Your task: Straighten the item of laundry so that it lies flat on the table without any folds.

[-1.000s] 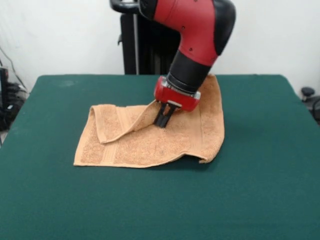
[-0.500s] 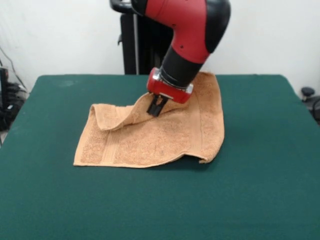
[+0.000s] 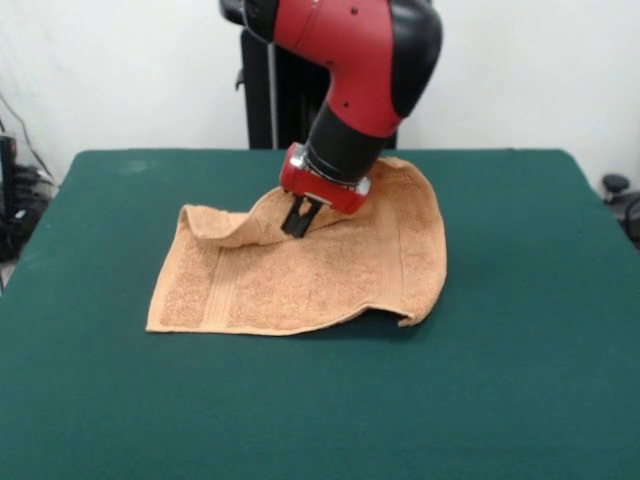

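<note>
A tan-orange terry towel (image 3: 320, 275) lies in the middle of the dark green table (image 3: 520, 380). Its far left corner is folded over and lifted. My gripper (image 3: 297, 222) is shut on that folded flap and holds it raised above the towel's far part. The red and black arm comes down from the top and hides the towel's far edge behind it. The towel's near right corner (image 3: 412, 318) curls up a little. A woven band runs along the towel's left side.
The robot's black pedestal (image 3: 275, 90) stands behind the table's far edge. Cables hang at the far left (image 3: 15, 190). A white wall is behind.
My gripper has moved level toward the far left with the flap in it, unrolling the fold. The folded part on the left has grown smaller.
</note>
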You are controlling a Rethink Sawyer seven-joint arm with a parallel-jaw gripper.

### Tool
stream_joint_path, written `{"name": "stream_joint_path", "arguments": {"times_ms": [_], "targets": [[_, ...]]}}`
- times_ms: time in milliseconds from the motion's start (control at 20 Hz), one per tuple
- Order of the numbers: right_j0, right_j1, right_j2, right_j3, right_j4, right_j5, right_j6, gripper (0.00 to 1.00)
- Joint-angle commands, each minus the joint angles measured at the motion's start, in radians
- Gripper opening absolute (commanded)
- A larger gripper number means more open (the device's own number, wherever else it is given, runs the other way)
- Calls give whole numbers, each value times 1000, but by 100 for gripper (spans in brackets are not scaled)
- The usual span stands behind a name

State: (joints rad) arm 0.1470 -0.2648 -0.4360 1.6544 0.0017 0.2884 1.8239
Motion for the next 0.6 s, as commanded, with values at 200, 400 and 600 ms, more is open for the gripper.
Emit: {"name": "stream_joint_path", "arguments": {"times_ms": [200,400,600], "targets": [[-47,62,145,82,-14,79,98,0],[-80,3,186,147,-20,156,60,0],[-70,-30,186,176,-13,194,76,0]]}}
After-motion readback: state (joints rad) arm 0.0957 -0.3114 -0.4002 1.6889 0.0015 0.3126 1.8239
